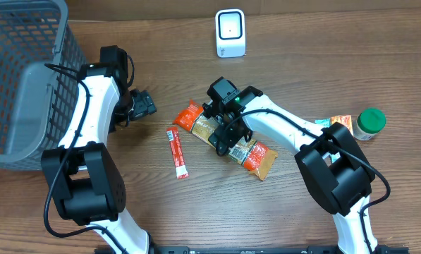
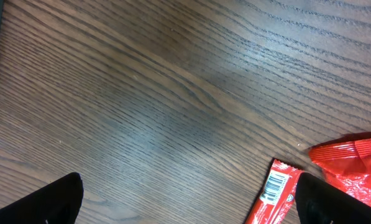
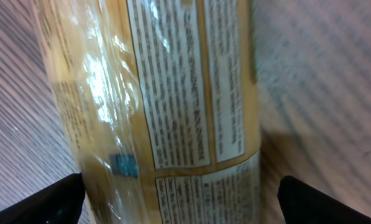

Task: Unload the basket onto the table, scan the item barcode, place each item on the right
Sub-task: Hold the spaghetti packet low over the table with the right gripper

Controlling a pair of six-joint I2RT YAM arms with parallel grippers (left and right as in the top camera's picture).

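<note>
I am at the pick-up step. The right jaws stand wide apart. The long snack packet [image 3: 173, 93] lies flat on the bench [image 2: 141, 93], right between them, and is not squeezed yet. The left jaws are wide apart too, over bare wood, with a thin red stick packet [image 2: 273, 193] close by one tip. Next, I think, I must shut the right jaws on the snack packet, lift it, and turn its barcode to the white scanner [image 1: 230, 32], well beyond the jaws. I cannot see that barcode.
</note>
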